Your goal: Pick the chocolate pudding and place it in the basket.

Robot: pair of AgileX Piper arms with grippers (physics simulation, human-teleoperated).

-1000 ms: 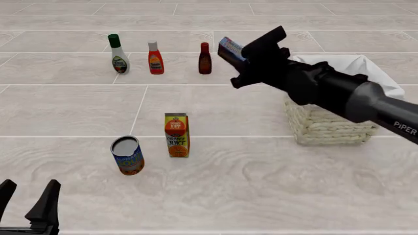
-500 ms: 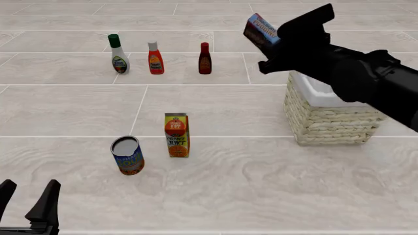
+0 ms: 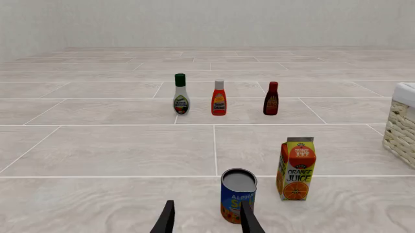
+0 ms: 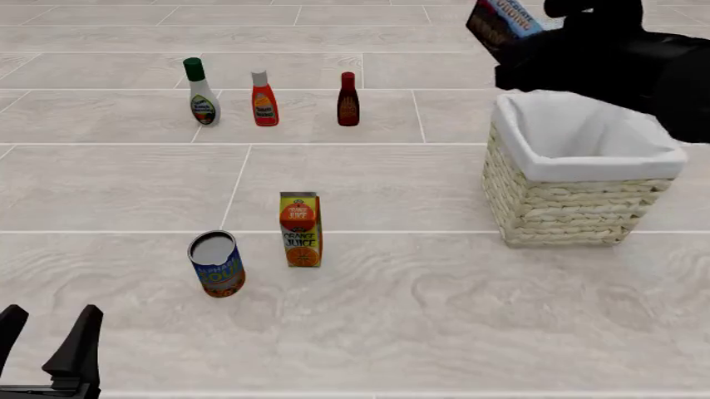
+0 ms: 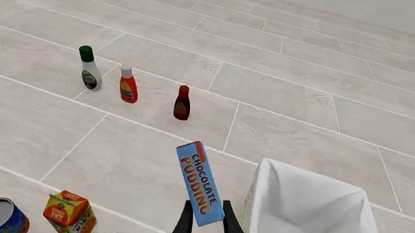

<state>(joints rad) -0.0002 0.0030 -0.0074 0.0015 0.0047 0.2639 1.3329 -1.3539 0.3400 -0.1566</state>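
Observation:
The chocolate pudding (image 4: pixel 501 22) is a small dark box with a red, white and blue label; it also shows in the right wrist view (image 5: pixel 199 183). My right gripper (image 4: pixel 520 43) is shut on its lower end (image 5: pixel 207 217) and holds it in the air, tilted, above the far-left corner of the basket (image 4: pixel 566 208). The basket is pale woven wicker with a white cloth lining (image 5: pixel 304 204), and its edge shows in the left wrist view (image 3: pixel 402 131). My left gripper (image 4: pixel 50 322) is open and empty at the near-left edge (image 3: pixel 207 221).
An orange juice carton (image 4: pixel 299 230) and an open can (image 4: pixel 216 263) stand in the middle near part of the table. A white bottle with a green cap (image 4: pixel 201 93), a red bottle (image 4: pixel 264 100) and a dark brown sauce bottle (image 4: pixel 348 100) stand in a row at the back.
My right arm has moved up and to the right with the pudding, from left of the basket to over its far-left corner. The left arm has not moved.

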